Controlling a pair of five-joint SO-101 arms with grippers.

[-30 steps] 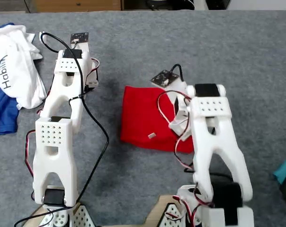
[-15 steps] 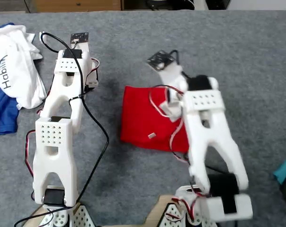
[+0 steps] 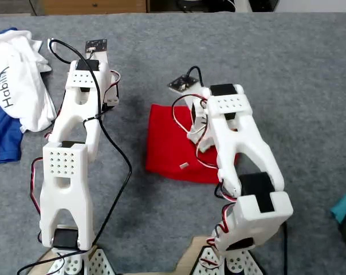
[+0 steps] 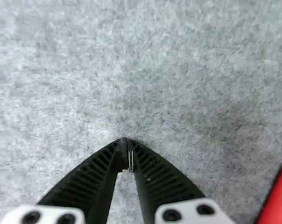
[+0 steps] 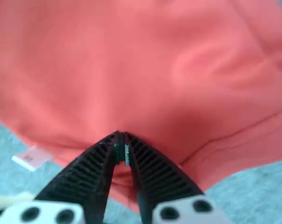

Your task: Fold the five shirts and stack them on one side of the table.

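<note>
Near mid-table, finding the red shirt [image 3: 167,143] lying folded into a flat block on the grey table [image 3: 287,63], with a small label [image 3: 184,165] showing at the near edge. Observing the right gripper [image 5: 121,140] poised directly over the cloth, jaws closed tip to tip and pinching a bit of it near the edge; judging this as pulling the cloth straight rather than lifting. Noting the left gripper [image 4: 124,145] closed and empty, parked over bare table near the red shirt, presumably keeping out of the working arm's way. Recording a white shirt [image 3: 18,86] and a blue shirt [image 3: 1,137] heaped unfolded at the far left side, well apart from both grippers. Judging the task as early, with one shirt folded, none stacked and the heap awaiting attention.
</note>
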